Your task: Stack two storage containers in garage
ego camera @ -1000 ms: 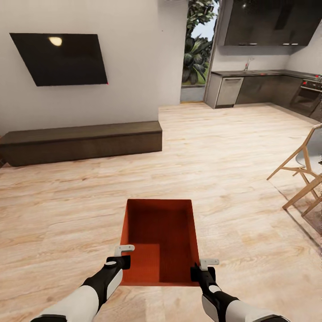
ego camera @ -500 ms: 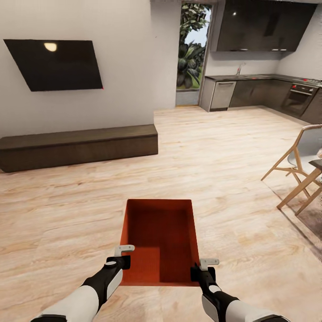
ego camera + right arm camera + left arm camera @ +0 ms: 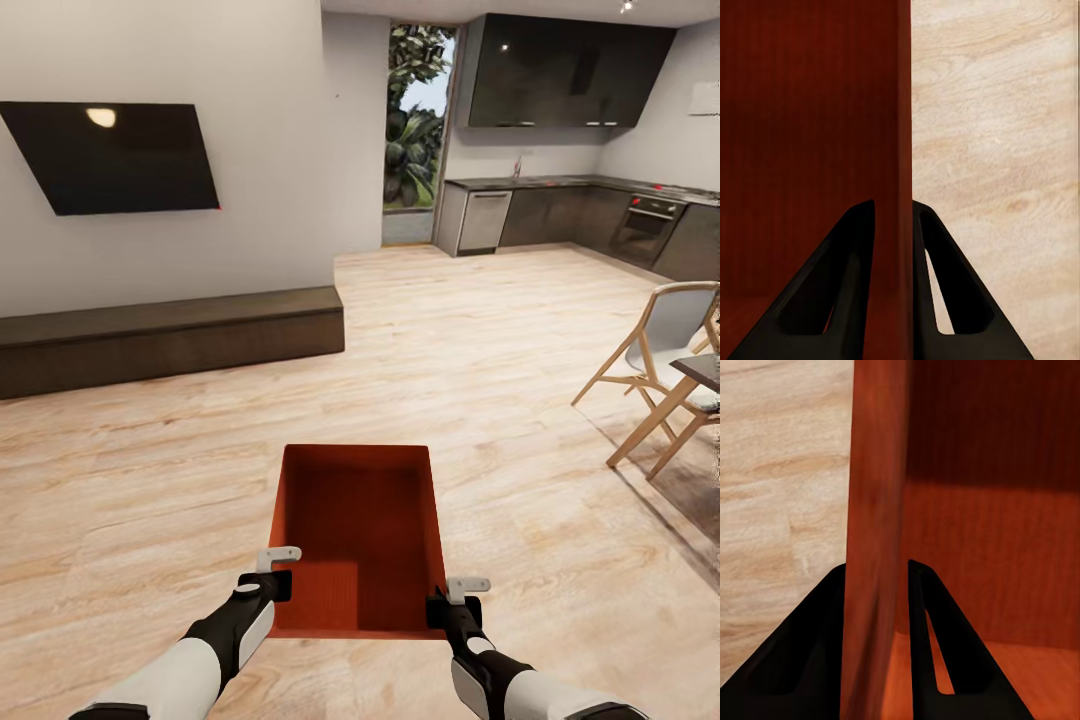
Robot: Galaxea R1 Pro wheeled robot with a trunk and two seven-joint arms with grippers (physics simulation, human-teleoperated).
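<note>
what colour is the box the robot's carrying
Orange-red all over, the storage container shows best in the head view.

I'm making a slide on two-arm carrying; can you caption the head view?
Both tools, left and right, pinch opposite walls of an orange-red box, carrying it above a wood floor.
</note>
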